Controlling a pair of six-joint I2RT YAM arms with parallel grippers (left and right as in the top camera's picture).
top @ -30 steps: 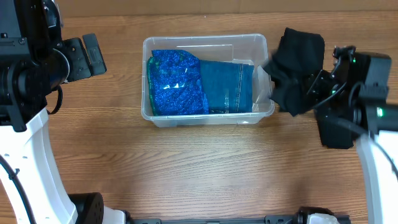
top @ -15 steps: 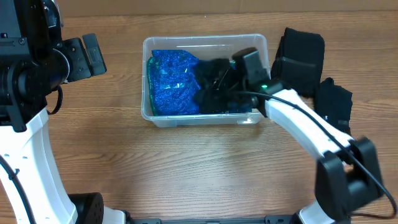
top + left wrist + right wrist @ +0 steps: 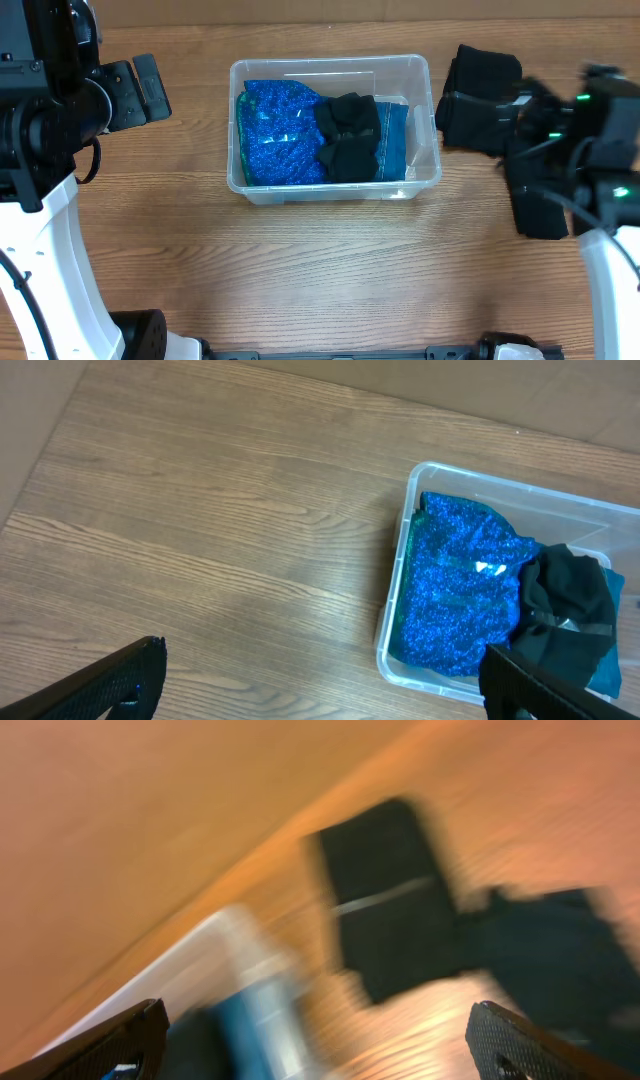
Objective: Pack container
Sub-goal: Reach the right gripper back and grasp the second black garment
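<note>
The clear container point(image 3: 331, 61) sits mid-table, holding a glittery blue cloth point(image 3: 278, 135) on the left and a teal cloth point(image 3: 396, 140) on the right. A black cloth point(image 3: 348, 137) lies loose on top of them. My right gripper point(image 3: 522, 112) is blurred, right of the container above the folded black cloths point(image 3: 482, 85), open and holding nothing. The right wrist view is smeared; its gripper point(image 3: 320, 1050) shows wide-apart fingers over wood. My left gripper point(image 3: 150, 90) hangs open left of the container. In the left wrist view, that gripper point(image 3: 320, 695) is over bare wood, the container point(image 3: 398, 595) to its right.
Another dark cloth point(image 3: 542, 212) lies on the table partly under my right arm. The right wrist view shows a folded black cloth point(image 3: 390, 895) and a darker one point(image 3: 550, 950) beside the container's corner point(image 3: 205, 955). The wooden table point(image 3: 320, 270) stretches toward the front.
My right arm carried a black cloth into the container, let it go on the blue cloths, and swung back to the right with open jaws. The left arm stayed still.
</note>
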